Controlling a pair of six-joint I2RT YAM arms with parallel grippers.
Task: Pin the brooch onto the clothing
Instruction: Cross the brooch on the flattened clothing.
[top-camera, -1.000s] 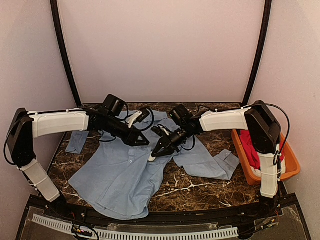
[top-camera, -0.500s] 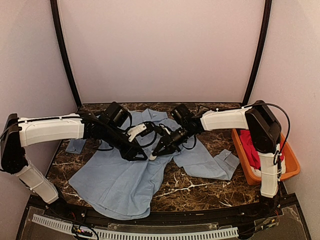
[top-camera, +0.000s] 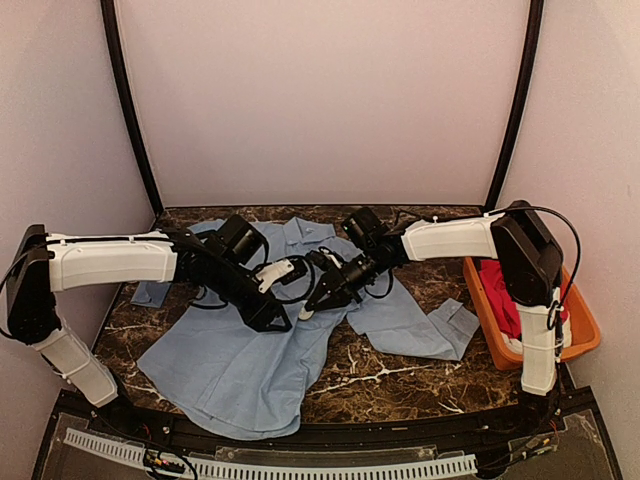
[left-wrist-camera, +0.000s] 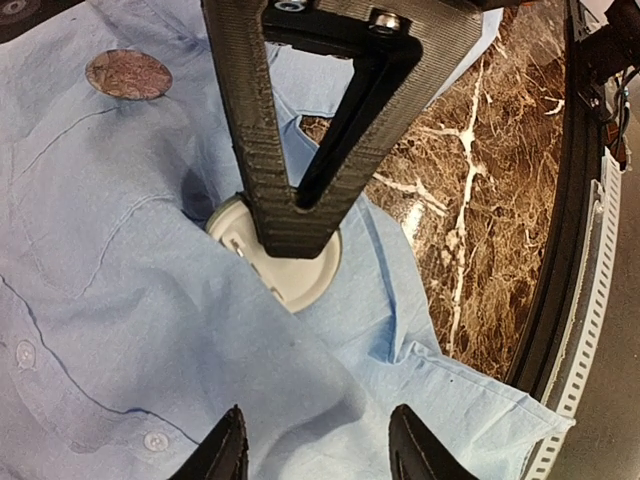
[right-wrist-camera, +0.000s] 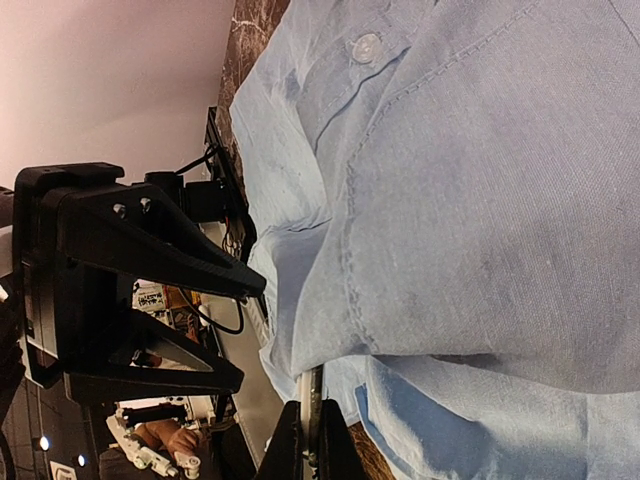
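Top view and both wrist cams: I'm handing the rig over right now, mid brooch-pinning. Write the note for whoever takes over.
Left gripper: open, empty, over the light blue shirt, close to the right gripper.
Right gripper: shut on the rim of a white disc, probably the brooch or its backing, at a fold of the shirt front.
Shirt: spread on the marble table.
A brown disc lies on the cloth further off; whether it is fastened cannot be told.
Done: white disc is at the shirt.
Left: fix it to the cloth, release, withdraw both arms.
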